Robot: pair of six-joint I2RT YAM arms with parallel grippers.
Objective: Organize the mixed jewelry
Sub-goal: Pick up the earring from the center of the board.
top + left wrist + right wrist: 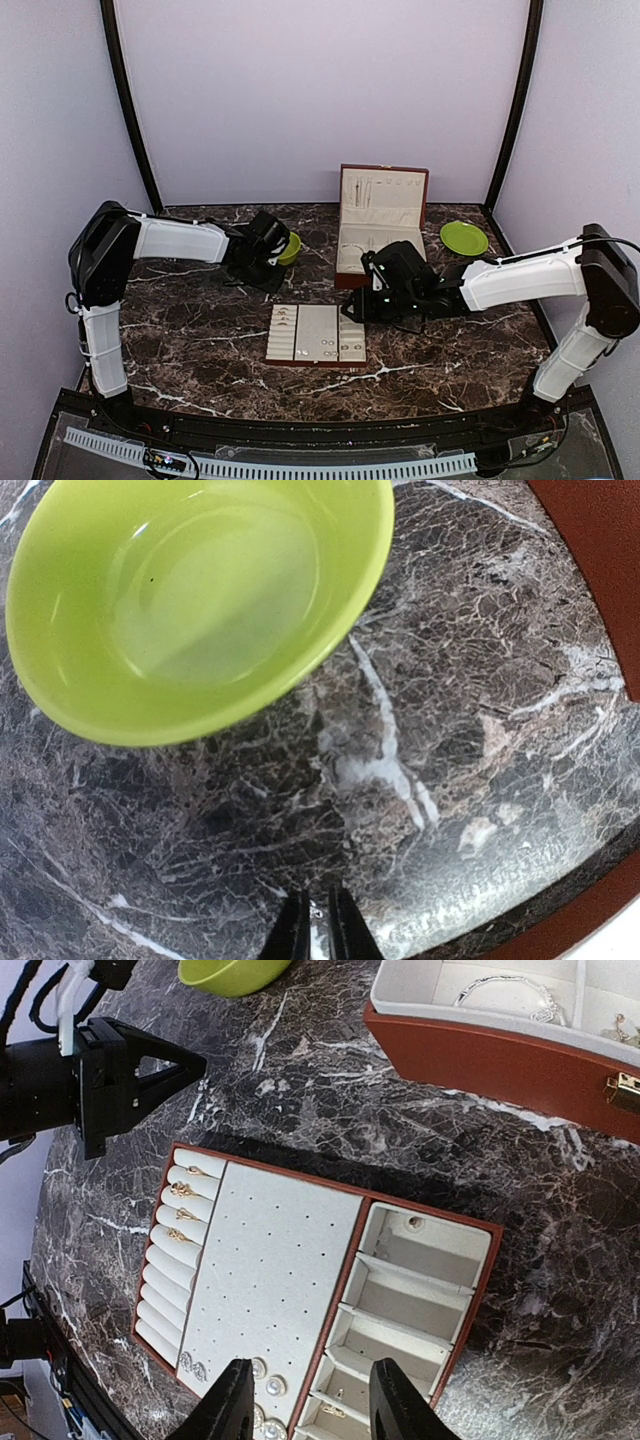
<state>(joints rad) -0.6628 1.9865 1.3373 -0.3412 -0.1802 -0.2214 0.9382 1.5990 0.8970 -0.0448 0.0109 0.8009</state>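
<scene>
left gripper (316,932) clenched shut low over the marble, lime bowl (200,600) just ahead of it, right gripper (315,1405) partly open above the tray (290,1260), mixed jewelry (272,1387) right between its fingers, rings (180,1192) further ahead-left

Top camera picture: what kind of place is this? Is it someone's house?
Probably a robot test booth, not a house: plain lilac walls close around a marble table, and a left arm and right arm are bolted at its near edge.

Four gold rings (183,1200) were found slotted in the far rolls of the tray's (290,1260) left column. Round studs (265,1387) were pinned at its centre panel's near edge. A silvery bracelet (505,990) was laid in the box (500,1060).
</scene>
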